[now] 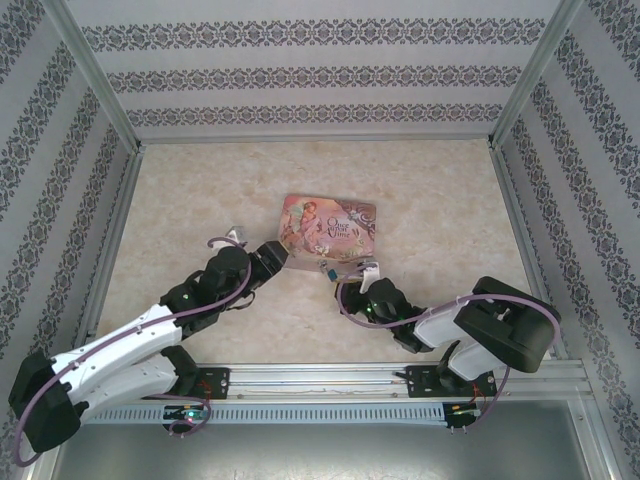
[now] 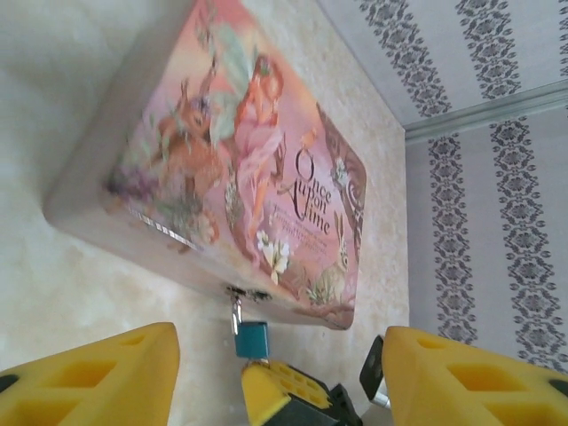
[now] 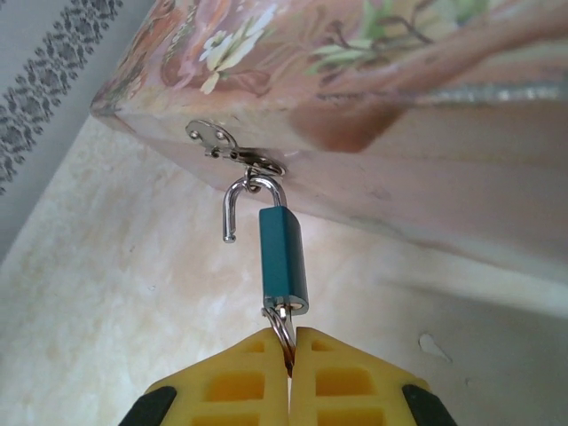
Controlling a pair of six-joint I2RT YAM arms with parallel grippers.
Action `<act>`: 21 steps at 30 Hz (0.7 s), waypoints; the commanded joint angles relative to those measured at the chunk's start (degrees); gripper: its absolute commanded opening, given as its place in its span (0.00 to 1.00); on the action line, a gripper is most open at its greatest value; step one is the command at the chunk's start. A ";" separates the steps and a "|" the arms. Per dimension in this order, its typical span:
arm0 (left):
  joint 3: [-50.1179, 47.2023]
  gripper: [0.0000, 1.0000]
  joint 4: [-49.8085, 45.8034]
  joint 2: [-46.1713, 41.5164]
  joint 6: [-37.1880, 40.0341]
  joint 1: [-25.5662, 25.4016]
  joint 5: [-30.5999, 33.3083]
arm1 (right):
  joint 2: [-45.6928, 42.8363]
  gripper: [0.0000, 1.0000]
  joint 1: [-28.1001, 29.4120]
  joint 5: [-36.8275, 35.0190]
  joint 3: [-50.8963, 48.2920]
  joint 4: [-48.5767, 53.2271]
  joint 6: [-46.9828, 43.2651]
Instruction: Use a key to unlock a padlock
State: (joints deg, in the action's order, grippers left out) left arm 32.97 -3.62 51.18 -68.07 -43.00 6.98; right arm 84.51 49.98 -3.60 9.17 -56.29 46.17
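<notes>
The padlock has a blue body and hangs by its silver shackle from the hasp on the pink tin's front wall. The shackle's free end stands out of the body. The key sits in the bottom of the padlock, with its ring beside it. My right gripper is shut on the key just below the lock. My left gripper is open, its yellow fingers spread and away from the padlock. From above, the left gripper is by the tin's near left corner and the right one at its near edge.
The pink illustrated tin lies flat mid-table, just beyond both grippers. Patterned walls with metal posts enclose the table on three sides. A metal rail runs along the near edge by the arm bases.
</notes>
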 commanded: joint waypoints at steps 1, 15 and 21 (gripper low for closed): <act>2.51 0.65 -7.63 -0.59 8.16 0.77 4.61 | -0.21 0.00 -1.29 0.63 -2.25 -1.00 8.46; 9.43 0.79 -13.25 5.56 18.76 14.42 -11.58 | -1.51 0.37 -4.77 4.01 -2.30 2.50 9.35; 11.31 0.82 -12.88 12.08 23.62 21.72 -22.27 | -9.83 0.54 -6.95 4.74 -1.36 10.22 5.06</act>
State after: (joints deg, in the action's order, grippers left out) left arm 42.09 -14.06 61.25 -49.10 -23.00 -7.60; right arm 78.00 43.81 0.54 7.38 -49.47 54.15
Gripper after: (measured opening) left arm 0.822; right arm 0.529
